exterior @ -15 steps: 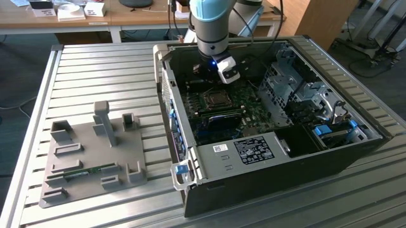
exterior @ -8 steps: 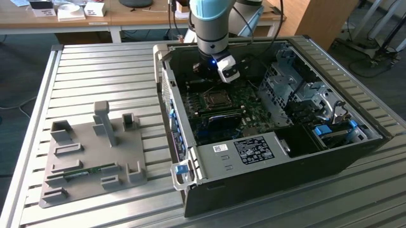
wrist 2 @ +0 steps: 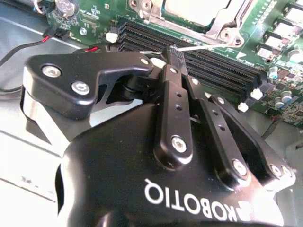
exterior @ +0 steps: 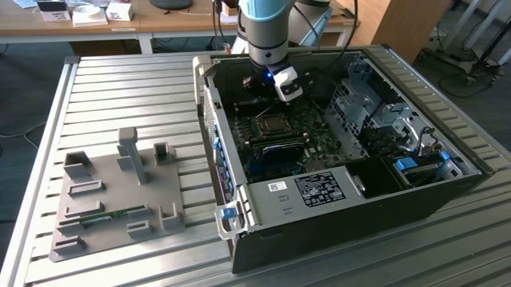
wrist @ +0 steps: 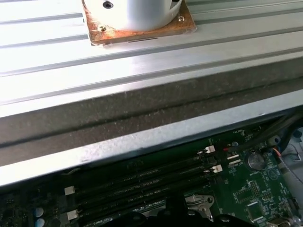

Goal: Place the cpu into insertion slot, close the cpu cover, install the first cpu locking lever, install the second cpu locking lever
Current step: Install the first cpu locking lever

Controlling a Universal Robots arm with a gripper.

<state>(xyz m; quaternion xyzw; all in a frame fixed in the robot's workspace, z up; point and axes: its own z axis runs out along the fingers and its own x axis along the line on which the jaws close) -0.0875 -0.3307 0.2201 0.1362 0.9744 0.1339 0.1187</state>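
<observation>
On ridged metal tabletop (exterior: 119,84), open computer case (exterior: 335,233), fingers (wrist 2: 173,80) pinched together on thin locking lever (wrist 2: 204,45), just beside closed cpu cover (wrist 2: 226,21)

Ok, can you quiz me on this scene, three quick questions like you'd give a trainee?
1. True or false: the computer case lies open and the arm reaches into it.
2. In the second wrist view, the gripper has its tip at: A) a thin wire lever, B) a fan, C) a screwdriver.
3. Fill in: the grey fixture plate lies to the exterior view's ____ of the case.
Key: 1 true; 2 A; 3 left.
</observation>
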